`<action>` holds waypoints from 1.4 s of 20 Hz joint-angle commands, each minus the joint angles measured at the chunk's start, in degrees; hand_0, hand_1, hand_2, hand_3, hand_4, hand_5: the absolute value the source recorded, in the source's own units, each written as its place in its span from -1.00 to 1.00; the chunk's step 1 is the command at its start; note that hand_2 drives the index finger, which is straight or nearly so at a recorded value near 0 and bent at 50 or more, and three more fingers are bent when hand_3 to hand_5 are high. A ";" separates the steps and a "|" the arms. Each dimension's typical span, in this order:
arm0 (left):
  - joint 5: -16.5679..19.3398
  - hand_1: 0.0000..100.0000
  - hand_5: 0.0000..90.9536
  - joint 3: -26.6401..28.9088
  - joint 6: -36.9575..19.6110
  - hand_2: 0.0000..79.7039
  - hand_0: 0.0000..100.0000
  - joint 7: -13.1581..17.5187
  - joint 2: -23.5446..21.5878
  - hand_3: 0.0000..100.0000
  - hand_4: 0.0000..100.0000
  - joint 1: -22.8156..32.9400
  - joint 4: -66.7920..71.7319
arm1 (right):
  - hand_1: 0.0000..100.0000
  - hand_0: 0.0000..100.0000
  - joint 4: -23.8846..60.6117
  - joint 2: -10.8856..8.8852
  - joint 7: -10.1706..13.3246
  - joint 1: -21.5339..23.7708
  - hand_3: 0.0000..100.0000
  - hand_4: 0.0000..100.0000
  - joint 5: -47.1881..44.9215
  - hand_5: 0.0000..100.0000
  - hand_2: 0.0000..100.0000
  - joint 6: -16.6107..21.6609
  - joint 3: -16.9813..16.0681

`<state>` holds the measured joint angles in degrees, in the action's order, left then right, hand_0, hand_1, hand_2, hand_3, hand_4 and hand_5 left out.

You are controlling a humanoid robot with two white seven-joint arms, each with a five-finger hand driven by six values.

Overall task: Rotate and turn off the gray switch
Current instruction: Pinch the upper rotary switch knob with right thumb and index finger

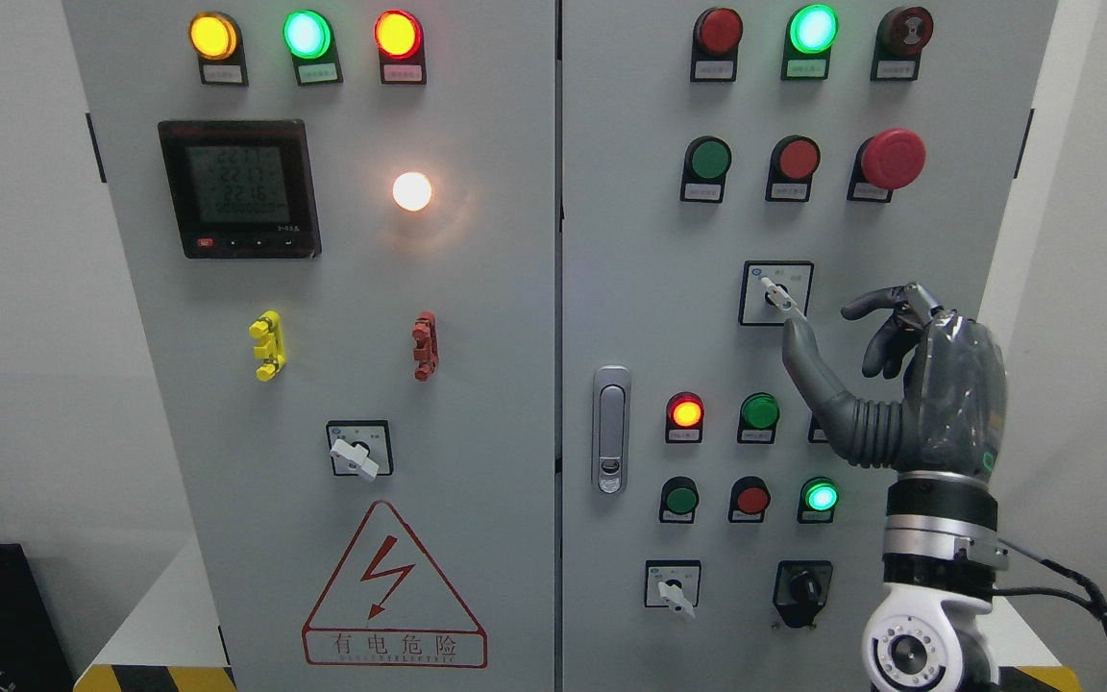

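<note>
One robot hand (909, 384) is in view. The cabinet has two doors (323, 384), with one door latch (611, 429). Lit lamps: one yellow (213, 36), three green (307, 34), three red (398, 34), one white (412, 191). One digital meter (239, 188). Three rotary switches with pale handles (776, 293), plus one black knob (802, 586). One red mushroom button (891, 160). One yellow clip (268, 346), one red clip (426, 346), one lightning warning triangle (394, 586)
</note>
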<state>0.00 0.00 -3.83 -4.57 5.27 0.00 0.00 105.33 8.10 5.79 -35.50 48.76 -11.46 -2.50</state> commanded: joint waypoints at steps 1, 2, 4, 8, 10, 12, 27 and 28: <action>-1.06 -0.22 -1.00 0.44 0.05 -1.00 -0.76 0.00 0.00 -1.00 -1.00 -0.53 -1.49 | -0.06 -0.83 -2.41 -0.02 0.01 -1.33 0.91 0.99 -0.06 1.00 0.10 -0.14 0.48; -1.05 -0.22 -1.00 0.44 -0.04 -1.00 -0.76 0.00 0.00 -1.00 -1.00 -0.53 -1.49 | -0.06 -0.84 -2.50 -0.02 0.01 -1.41 0.91 0.99 -0.06 1.00 0.10 -0.23 0.48; -1.14 -0.22 -1.00 0.44 -0.04 -1.00 -0.76 0.00 0.00 -1.00 -1.00 -0.53 -1.49 | -0.05 -0.84 -2.50 -0.02 0.01 -1.50 0.91 0.99 -0.06 1.00 0.10 -0.32 0.91; -1.14 -0.22 -1.00 0.44 0.05 -1.00 -0.76 0.00 0.00 -1.00 -1.00 -0.53 -1.49 | -0.03 -0.86 -3.20 -0.02 0.01 -1.77 0.91 0.99 -0.06 1.00 0.10 -0.58 1.53; -1.14 -0.22 -1.00 0.44 -0.04 -1.00 -0.76 0.00 0.00 -1.00 -1.00 -0.53 -1.49 | -0.02 -0.87 -3.38 -0.02 0.01 -2.03 0.91 0.99 -0.06 1.00 0.11 -1.20 1.53; -1.14 -0.22 -1.00 0.44 0.05 -1.00 -0.76 0.00 0.00 -1.00 -1.00 -0.53 -1.49 | -0.02 -0.87 -3.73 -0.02 0.01 -2.29 0.91 0.99 -0.06 1.00 0.11 -1.20 1.53; -1.14 -0.22 -1.00 0.44 -0.04 -1.00 -0.76 0.00 0.00 -1.00 -1.00 -0.53 -1.49 | -0.02 -0.88 -4.79 -0.28 0.36 -3.35 0.91 0.98 -0.06 1.00 0.17 -2.17 1.53; -1.06 -0.22 -1.00 0.44 -0.04 -1.00 -0.76 0.00 0.00 -1.00 -1.00 -0.53 -1.49 | -0.02 -0.88 -4.87 -0.28 0.36 -3.61 0.90 0.98 -0.06 1.00 0.17 -2.17 1.53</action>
<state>0.00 0.00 -3.84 -4.59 5.27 0.00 0.00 101.37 7.91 5.98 -38.56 48.69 -13.56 -0.23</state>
